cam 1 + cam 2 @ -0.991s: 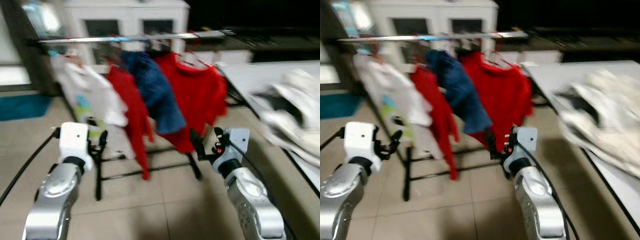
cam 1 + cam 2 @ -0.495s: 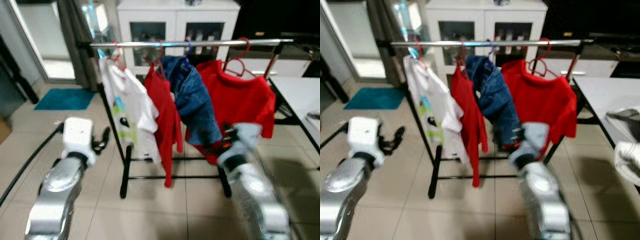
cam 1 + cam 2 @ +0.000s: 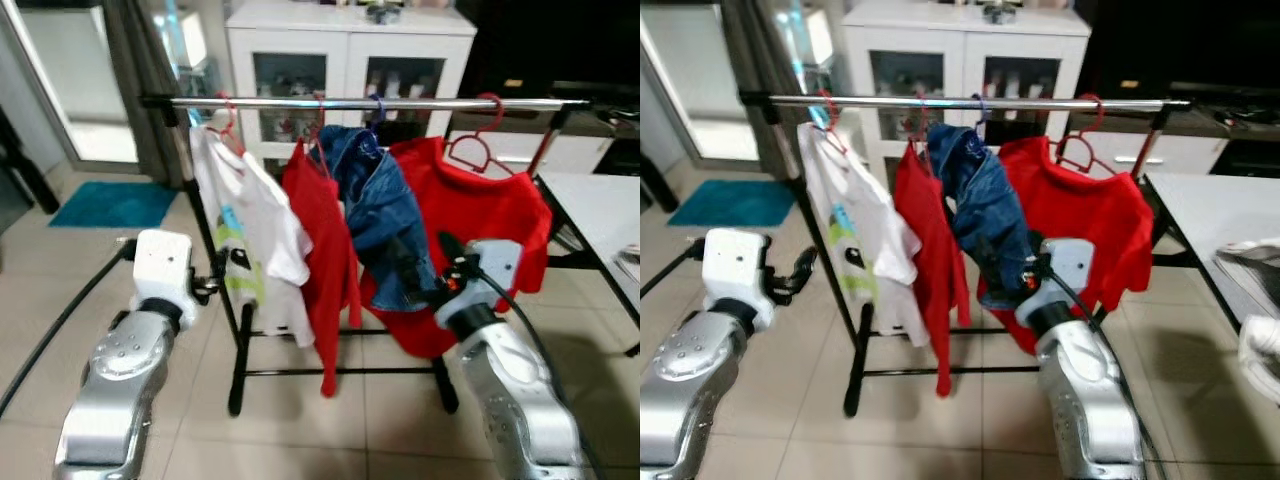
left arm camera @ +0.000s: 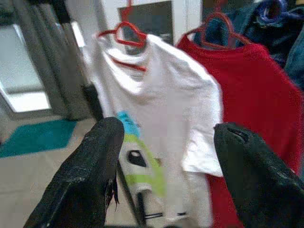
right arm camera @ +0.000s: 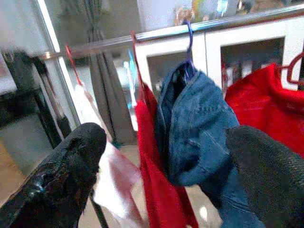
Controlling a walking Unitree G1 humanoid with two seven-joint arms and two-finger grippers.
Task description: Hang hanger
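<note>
A clothes rack with a silver rail (image 3: 400,103) stands in front of me. On it hang a white T-shirt (image 3: 250,220) on a red hanger (image 4: 124,35), a red garment (image 3: 325,235), a blue denim piece (image 3: 385,205) and a red sweater (image 3: 490,225) on another red hanger (image 3: 478,150). My left gripper (image 3: 218,286) is open and empty, just short of the white T-shirt. My right gripper (image 3: 425,262) is open and empty too, raised in front of the denim and the red sweater. Through the wrist views, the spread fingers (image 4: 90,166) (image 5: 71,161) frame the hanging clothes.
A white cabinet with glass doors (image 3: 345,55) stands behind the rack, beside a grey curtain (image 3: 140,70). A teal mat (image 3: 110,203) lies on the tiled floor at the left. A white table (image 3: 595,200) with pale clothing (image 3: 1260,345) is at the right. A black cable (image 3: 55,325) trails from my left arm.
The whole view has swung and steadied, so the rack now stands centred and sharp. Both arms stay raised with their grippers open and empty.
</note>
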